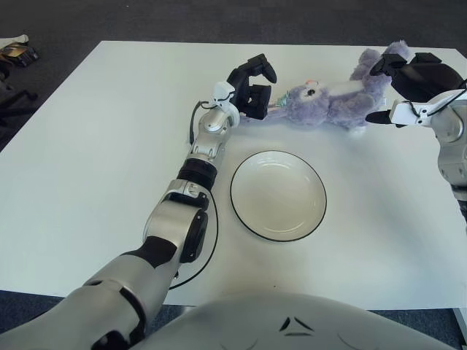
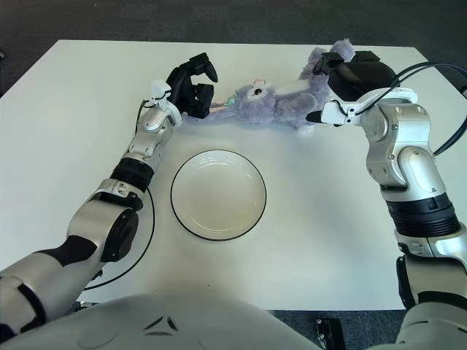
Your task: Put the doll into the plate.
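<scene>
Lying between both hands: doll, touching fingers.

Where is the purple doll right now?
The purple doll lies on the white table beyond the plate, stretched between the left hand at its head end and the right hand at its legs.

I read this as an office or lab room: I am working over a plain white table standing on dark grey carpet, with the wheeled base of an office chair showing at the far left edge.
</scene>
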